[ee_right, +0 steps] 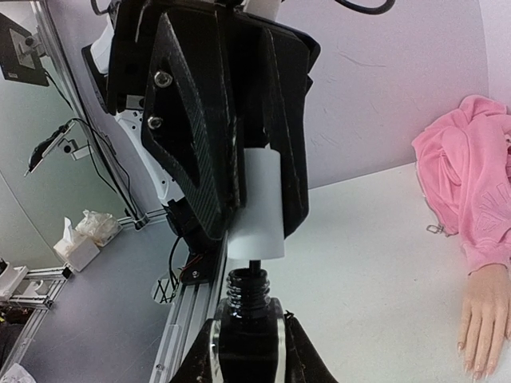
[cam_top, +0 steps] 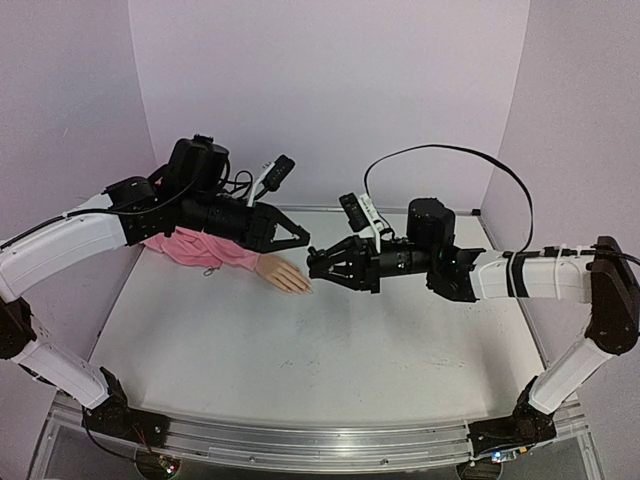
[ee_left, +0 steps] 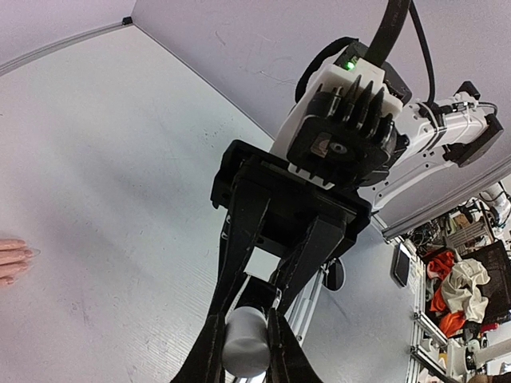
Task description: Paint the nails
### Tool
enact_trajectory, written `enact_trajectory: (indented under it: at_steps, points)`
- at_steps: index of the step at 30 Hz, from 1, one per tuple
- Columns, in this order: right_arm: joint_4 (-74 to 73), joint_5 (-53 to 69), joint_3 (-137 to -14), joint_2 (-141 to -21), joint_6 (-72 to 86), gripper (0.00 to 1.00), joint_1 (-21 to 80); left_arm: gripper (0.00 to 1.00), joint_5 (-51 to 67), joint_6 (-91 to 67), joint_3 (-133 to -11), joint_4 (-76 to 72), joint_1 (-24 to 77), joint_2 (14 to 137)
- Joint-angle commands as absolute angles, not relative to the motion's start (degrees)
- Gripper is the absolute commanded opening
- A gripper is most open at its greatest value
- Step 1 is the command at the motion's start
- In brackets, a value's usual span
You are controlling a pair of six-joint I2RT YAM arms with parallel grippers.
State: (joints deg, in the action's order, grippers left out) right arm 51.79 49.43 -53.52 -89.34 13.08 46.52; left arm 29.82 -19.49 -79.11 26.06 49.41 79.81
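Note:
The beige mannequin hand (cam_top: 283, 275) with a pink sleeve (cam_top: 200, 248) lies palm down at the back left of the table. Its nails (ee_right: 473, 369) look unpainted. My left gripper (cam_top: 300, 240) is shut on a white cylindrical cap (ee_left: 246, 343). My right gripper (cam_top: 318, 265) is shut on a dark polish bottle (ee_right: 250, 335), held in the air facing the left one. The cap (ee_right: 259, 203) sits just off the bottle's threaded neck, with a thin black stem reaching into the opening. My right gripper hovers just right of the mannequin's fingertips (ee_left: 12, 259).
The white table (cam_top: 300, 350) has lilac walls behind and on both sides. An aluminium rail (cam_top: 300, 445) runs along the near edge. A black cable (cam_top: 500, 170) loops above the right arm.

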Motion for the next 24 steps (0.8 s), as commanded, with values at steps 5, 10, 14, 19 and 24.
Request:
enact_trajectory:
  at_steps: [5, 10, 14, 19, 24]
  points:
    - [55.11, 50.87, -55.96, -89.02, 12.04, 0.0, 46.6, 0.0, 28.6, -19.42, -81.21, 25.05, 48.25, 78.58]
    - [55.11, 51.06, -55.99, -89.21, 12.04, 0.0, 46.59, 0.0, 28.56, -19.34, -80.97, 25.14, 48.02, 78.25]
    - [55.11, 50.98, -56.07, -89.03, 12.0, 0.0, 46.64, 0.0, 28.47, -19.42, -80.61, 25.15, 47.77, 77.99]
    - [55.11, 50.89, -55.99, -89.03, 12.04, 0.0, 46.66, 0.0, 28.59, -19.38, -80.46, 25.2, 47.63, 77.82]
    - [55.19, 50.89, -55.9, -88.95, 12.13, 0.0, 46.6, 0.0, 28.4, -19.34, -80.24, 25.29, 47.47, 77.46]
